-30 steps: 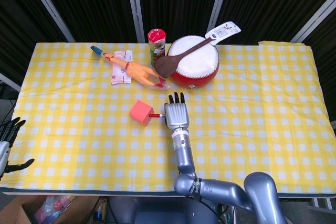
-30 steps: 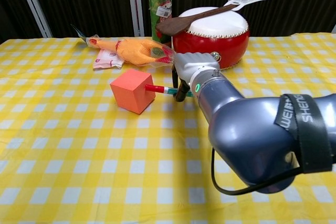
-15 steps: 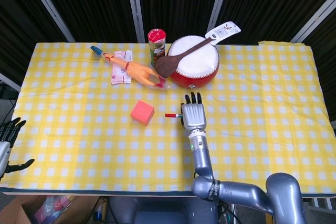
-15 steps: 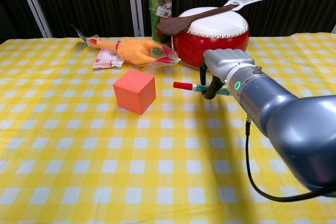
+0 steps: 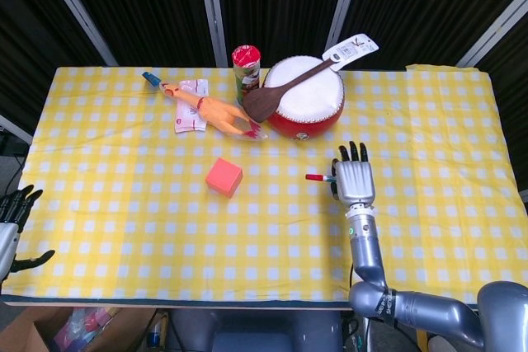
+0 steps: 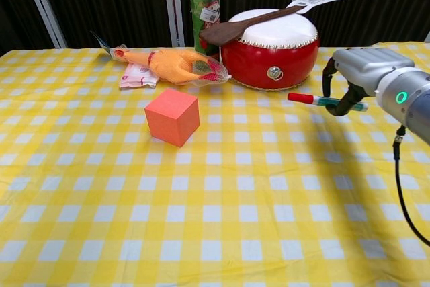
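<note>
A: Item 1, right hand (image 6: 366, 72) — status?

B: Clamped on the marker (image 6: 316, 100); red cap points toward the table's left edge, green end tucked under the fingers (image 6: 349, 102). Held off the cloth, approx. level. In head view the hand (image 5: 353, 180) hangs over the table's middle-right, just in front of the drum (image 5: 306, 96).

A: Change vs. 1 s ago?

B: Big one. Marker tip was then touching the orange cube (image 6: 172, 116); hand was right beside it. Half a sec ago already apart. Now hand + marker have swung well toward the right edge; the cube hasn't budged, sits alone mid-table. Reads as: marker lifted and being carried away from the cube, grip holding OK.

A: Item 2, left hand?

B: Left hand (image 5: 14, 212) off the table's front-left corner, above table level. Holds nothing, fingers spread. No change.

A: Rest of stock, back edge?

B: Red drum w/ white skin, wooden spoon (image 6: 248, 23) laid across it, tag on handle end. Snack can (image 6: 205, 6) upright, just left of drum. Rubber chicken (image 6: 175, 65) lying on its side next to can, on a small packet (image 6: 138, 75). All on the yellow check cloth (image 6: 201, 233). None shifted.
</note>
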You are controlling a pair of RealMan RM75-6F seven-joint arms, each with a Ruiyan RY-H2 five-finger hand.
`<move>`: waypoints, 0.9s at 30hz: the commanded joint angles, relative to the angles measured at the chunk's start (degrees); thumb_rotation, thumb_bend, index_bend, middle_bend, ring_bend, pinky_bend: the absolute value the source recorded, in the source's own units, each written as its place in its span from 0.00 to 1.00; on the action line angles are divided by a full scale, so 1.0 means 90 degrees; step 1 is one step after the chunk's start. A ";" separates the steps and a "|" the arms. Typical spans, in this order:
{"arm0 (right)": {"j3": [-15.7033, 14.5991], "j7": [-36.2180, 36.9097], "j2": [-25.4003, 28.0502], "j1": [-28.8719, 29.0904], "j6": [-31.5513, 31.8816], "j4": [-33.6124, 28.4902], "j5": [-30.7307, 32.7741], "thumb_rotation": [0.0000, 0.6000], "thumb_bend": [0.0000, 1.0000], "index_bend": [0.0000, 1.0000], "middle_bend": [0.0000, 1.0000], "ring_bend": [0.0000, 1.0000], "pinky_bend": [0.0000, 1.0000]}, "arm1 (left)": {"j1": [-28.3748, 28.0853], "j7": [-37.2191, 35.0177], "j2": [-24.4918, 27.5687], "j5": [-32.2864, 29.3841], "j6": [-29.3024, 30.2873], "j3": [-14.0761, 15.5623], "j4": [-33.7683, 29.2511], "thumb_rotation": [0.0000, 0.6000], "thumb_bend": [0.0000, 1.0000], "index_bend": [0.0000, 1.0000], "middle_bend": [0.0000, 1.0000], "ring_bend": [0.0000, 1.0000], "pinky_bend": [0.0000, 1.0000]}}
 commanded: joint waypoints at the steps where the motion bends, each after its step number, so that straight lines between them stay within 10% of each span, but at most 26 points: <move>1: -0.0159 0.0063 0.0232 -0.0182 -0.0081 0.0071 0.0054 1.00 0.54 0.60 0.18 0.00 0.03 | 0.0000 0.0050 -0.0018 0.0021 0.0004 0.0010 0.0006 1.00 0.01 0.00 0.00 0.00 0.00; 10: -0.0342 0.0282 0.0421 -0.0404 -0.0236 0.0202 0.0047 1.00 0.54 0.58 0.18 0.00 0.03 | -0.0003 0.0142 -0.0064 0.0033 0.0026 0.0002 0.0029 1.00 0.01 0.00 0.00 0.00 0.00; 18: -0.0468 0.0260 0.0556 -0.0539 -0.0230 0.0060 0.0064 1.00 0.54 0.36 0.17 0.00 0.03 | -0.0019 0.0210 -0.0092 0.0048 0.0022 -0.0004 0.0039 1.00 0.01 0.00 0.00 0.00 0.00; 27: -0.0710 0.0497 0.1352 -0.0941 0.0215 -0.1226 -0.0554 1.00 0.54 0.30 0.13 0.00 0.03 | -0.0015 0.0201 -0.0122 0.0057 0.0083 -0.0034 0.0069 1.00 0.01 0.00 0.00 0.00 0.00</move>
